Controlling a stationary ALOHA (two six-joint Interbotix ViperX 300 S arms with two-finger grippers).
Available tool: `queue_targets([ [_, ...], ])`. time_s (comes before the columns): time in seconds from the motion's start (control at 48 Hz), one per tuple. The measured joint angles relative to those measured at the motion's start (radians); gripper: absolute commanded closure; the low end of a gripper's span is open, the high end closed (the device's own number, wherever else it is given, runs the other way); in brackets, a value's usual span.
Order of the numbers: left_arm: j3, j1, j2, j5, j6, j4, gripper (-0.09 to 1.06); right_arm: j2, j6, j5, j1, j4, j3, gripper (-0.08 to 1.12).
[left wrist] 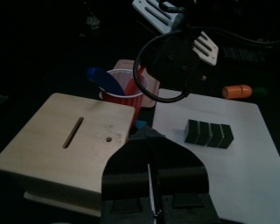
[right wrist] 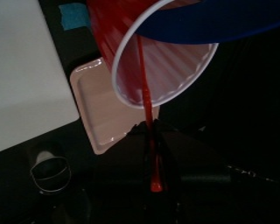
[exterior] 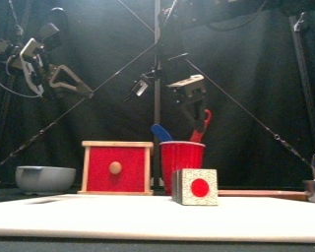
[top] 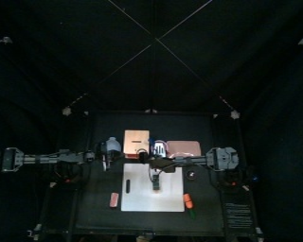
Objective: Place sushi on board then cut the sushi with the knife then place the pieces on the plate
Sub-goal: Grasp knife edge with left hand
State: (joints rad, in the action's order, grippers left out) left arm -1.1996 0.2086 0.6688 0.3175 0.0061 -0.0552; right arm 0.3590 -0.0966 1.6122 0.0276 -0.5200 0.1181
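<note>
at the tabletop's back middle the red cup stands between wooden box and pink tray, with the right gripper hanging right over it. red knife handle sticks up out of the cup toward its jaws; can't tell if they've clamped it. blue knife leans in the same cup. sushi sits mid white board, toward the front edge from the cup, long axis front to back, so a cut would run left-right across it. right arm is nearer. left gripper is pinched closed on nothing, raised near the box. board is bare around the roll, plenty of room. cup looks light, could tip on the pull.
</note>
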Motion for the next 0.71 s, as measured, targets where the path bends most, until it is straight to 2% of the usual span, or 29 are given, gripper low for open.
queue_targets([
  [0.375, 0.002, 0.003, 0.000, 0.002, 0.002, 0.000, 0.96, -0.006, 0.003, 0.002, 0.011, 0.006, 0.055, 0.64],
  [0.708, 0.002, 0.006, 0.043, 0.000, 0.002, 0.000, 0.96, -0.121, 0.003, 0.003, 0.029, 0.023, 0.061, 0.65],
])
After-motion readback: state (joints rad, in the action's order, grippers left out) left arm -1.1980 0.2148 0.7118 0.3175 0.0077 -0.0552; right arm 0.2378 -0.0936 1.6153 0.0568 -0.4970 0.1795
